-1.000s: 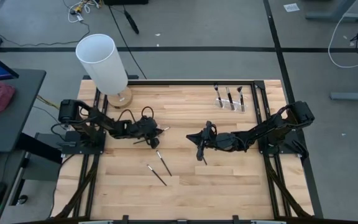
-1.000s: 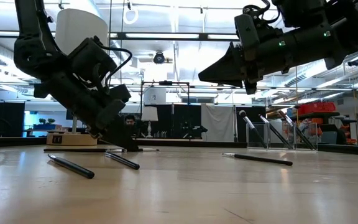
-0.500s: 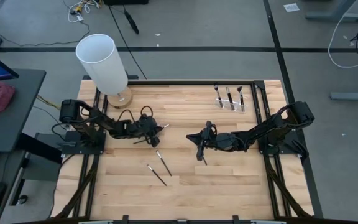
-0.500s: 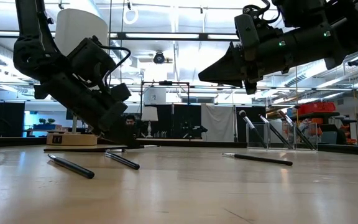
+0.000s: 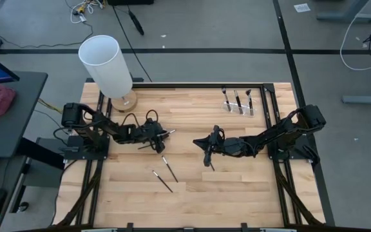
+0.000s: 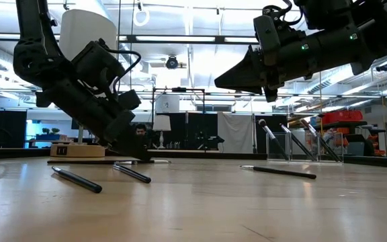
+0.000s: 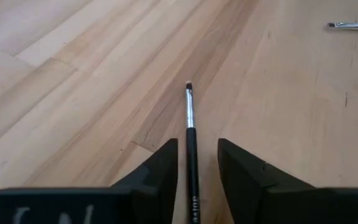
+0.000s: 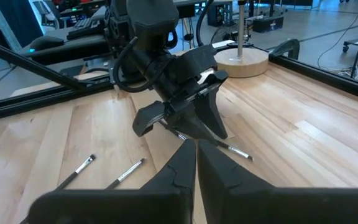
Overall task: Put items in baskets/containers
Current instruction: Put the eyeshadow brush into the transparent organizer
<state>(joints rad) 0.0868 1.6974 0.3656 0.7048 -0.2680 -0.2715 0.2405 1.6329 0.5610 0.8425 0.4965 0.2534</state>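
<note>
Bare table (image 5: 237,193) beyond loose brushes (image 5: 165,174)

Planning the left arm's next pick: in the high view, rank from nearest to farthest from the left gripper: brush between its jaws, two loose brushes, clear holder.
1. Brush between the jaws, at the left gripper.
2. Loose brush pair, just toward the front edge.
3. Clear holder, far right corner.

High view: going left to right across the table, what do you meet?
White cylinder on wooden base → left hand over a brush → two loose brushes → right hand → clear holder with brushes.
</note>
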